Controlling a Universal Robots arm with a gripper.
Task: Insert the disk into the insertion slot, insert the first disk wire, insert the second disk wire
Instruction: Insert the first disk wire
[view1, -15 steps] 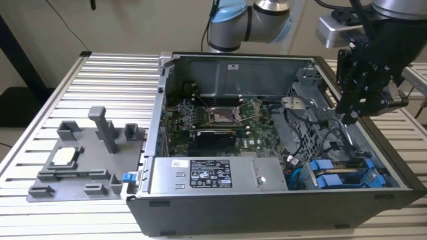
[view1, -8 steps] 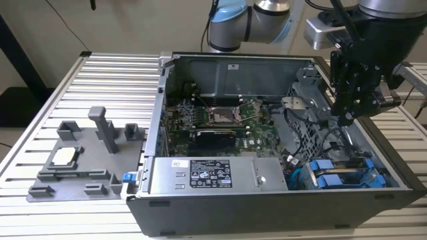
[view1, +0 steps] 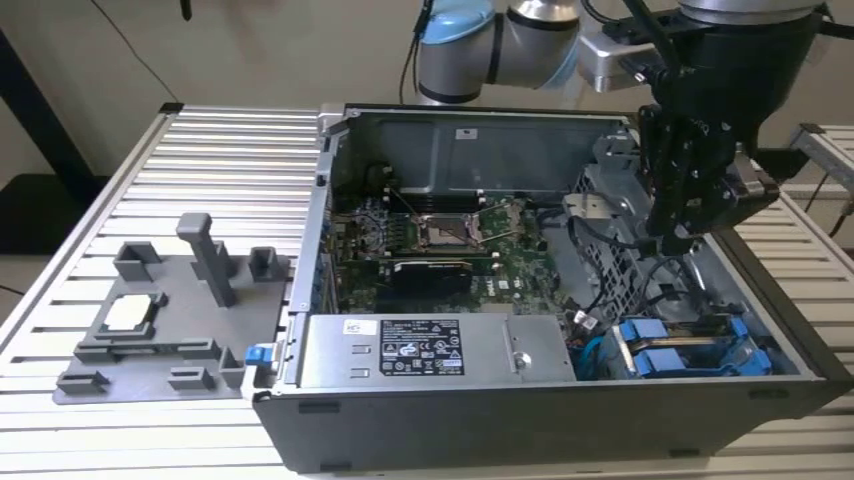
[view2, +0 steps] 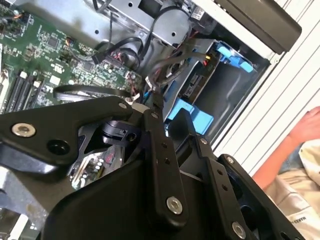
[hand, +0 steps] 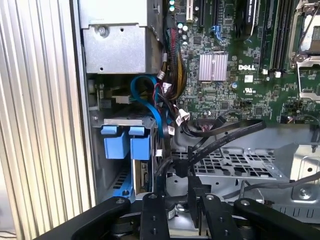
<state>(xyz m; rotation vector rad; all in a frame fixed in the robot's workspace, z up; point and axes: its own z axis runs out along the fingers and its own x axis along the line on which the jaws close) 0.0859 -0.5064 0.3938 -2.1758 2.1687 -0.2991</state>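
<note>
Tool (hand: 175, 172) part open, not yet closed on the plug end of a black wire (hand: 227, 136). I judge it no grip yet, since the wire lies beyond the open jaws. Tool hangs above the open computer case (view1: 534, 425), near the drive cage, presumably to bring the plug within reach of the jaws. Disk (hand: 125, 142) sits in the insertion slot (hand: 97, 150), blue carrier tabs facing out; that step looks done. Case lies on the ribbed worktop (view1: 200, 150).
</note>
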